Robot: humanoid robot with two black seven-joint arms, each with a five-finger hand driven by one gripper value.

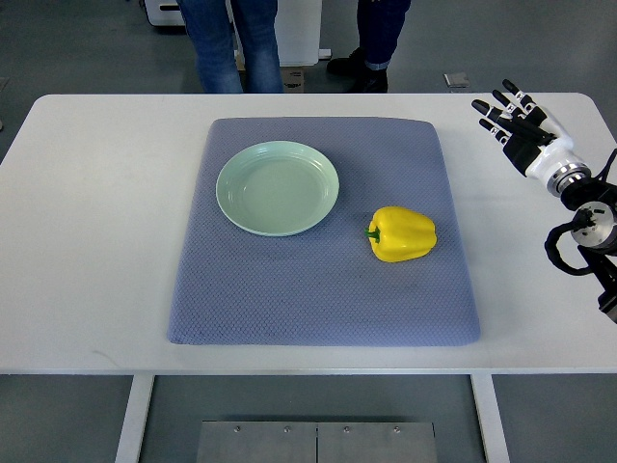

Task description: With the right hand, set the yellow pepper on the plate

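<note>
From the top view, I am looking steeply down on a white desk [96, 193] with a blue-grey mat [318, 289] spread across its middle. On the far left part of the mat sits a pale green plate [278, 188], round and with nothing in it. The yellow pepper [401, 234] lies on its side on the mat, to the right of the plate and a little nearer to me, clearly apart from the plate's rim. Its green stem points left, toward the plate side.

My right hand [516, 121] comes in from the right edge of the picture and hangs over the far right corner of the desk, off the mat and well apart from the pepper. I see its fingers [494, 104] stretched out and spread wide, pointing to the far left, with nothing between them. They are black with pale bands, and the white wrist cuff and dark cabling of the arm trail back to the right edge behind them.

The pepper touches neither the hand nor the plate; it rests on the mat alone.

Beyond the far edge of the desk I can make out the legs of two people standing on the grey floor: one in blue jeans [231, 43] at the far left of centre, one in dark trousers [381, 34] with dark shoes just to the right.
</note>
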